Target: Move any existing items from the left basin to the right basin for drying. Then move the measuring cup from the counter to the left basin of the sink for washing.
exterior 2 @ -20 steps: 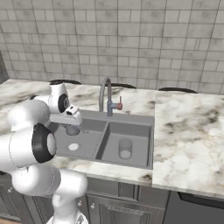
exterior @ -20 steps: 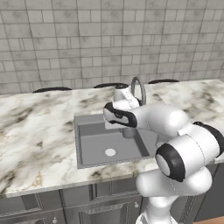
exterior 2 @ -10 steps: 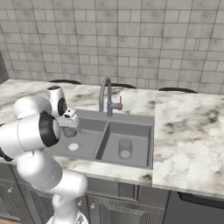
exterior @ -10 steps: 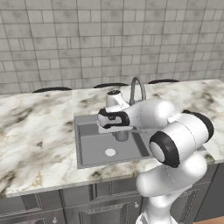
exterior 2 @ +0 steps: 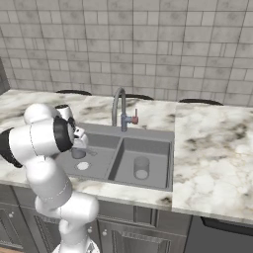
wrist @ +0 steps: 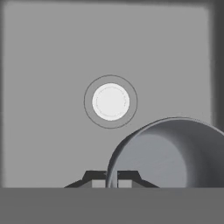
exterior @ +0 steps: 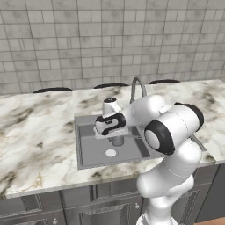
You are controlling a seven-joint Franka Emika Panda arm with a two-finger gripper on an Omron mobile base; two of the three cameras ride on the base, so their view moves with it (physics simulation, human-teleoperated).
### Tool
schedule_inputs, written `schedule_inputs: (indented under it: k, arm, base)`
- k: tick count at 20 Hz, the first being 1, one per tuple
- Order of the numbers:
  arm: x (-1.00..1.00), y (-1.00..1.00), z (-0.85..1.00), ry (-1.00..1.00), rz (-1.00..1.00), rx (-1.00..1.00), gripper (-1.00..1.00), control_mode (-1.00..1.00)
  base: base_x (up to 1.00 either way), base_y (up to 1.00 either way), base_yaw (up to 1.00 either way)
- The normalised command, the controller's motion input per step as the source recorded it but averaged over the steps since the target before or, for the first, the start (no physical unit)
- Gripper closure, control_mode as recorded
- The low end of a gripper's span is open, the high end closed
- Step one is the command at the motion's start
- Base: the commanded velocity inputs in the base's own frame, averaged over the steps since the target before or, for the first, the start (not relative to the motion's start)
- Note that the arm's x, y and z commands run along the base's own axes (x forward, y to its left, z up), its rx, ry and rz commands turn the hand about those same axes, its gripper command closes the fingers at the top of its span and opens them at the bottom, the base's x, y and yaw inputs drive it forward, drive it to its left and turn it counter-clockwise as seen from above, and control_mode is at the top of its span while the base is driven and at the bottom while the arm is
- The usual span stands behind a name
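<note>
One measuring cup point(wrist: 168, 153) is held by its rim, pinched between the closed fingertips of the gripper point(wrist: 111, 179) at the lower centre of the hand view. It hangs open side up above the floor of the left basin point(wrist: 43, 131), with the round pale drain point(wrist: 110, 101) just up and left of it. The rim grip appears chosen so that the cup can be lowered upright onto the basin floor for washing.

In the left base view the cup point(exterior: 117, 140) is seen at frame centre, below the gripper point(exterior: 115, 132), inside the left basin point(exterior: 90, 147) and near its drain point(exterior: 111, 153). Whether it already touches the floor cannot be told.

In the right base view, from left to right, the cup point(exterior 2: 78, 152) lies at the left-centre, the arched steel faucet point(exterior 2: 118, 106) rises behind the divider, and the see-through tumbler point(exterior 2: 141, 167) stands upright in the right basin point(exterior 2: 153, 153), so the first part of the task looks done. The faucet stands well apart from the cup, and the veined marble counter point(exterior 2: 212, 148) fills the right side.
</note>
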Motion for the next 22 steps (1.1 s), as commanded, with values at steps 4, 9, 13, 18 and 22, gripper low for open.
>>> schedule_inputs:
  k: [4,9,13,18,22]
  arm:
    - [0.16,0.09,-0.38,0.00,0.02,0.00,1.00,-1.00]
    - [0.15,0.06,-0.34,0.00,0.02,0.00,1.00,-1.00]
    - [0.19,0.09,-0.32,0.00,0.00,0.00,1.00,-1.00]
    - [0.23,0.10,-0.32,0.00,0.00,0.00,1.00,-1.00]
    - [0.22,0.09,-0.29,0.00,0.00,0.00,1.00,-1.00]
  base:
    - [0.00,0.00,0.00]
    - [0.00,0.00,0.00]
    - [0.00,0.00,0.00]
    - [0.00,0.00,0.00]
    - [0.00,0.00,0.00]
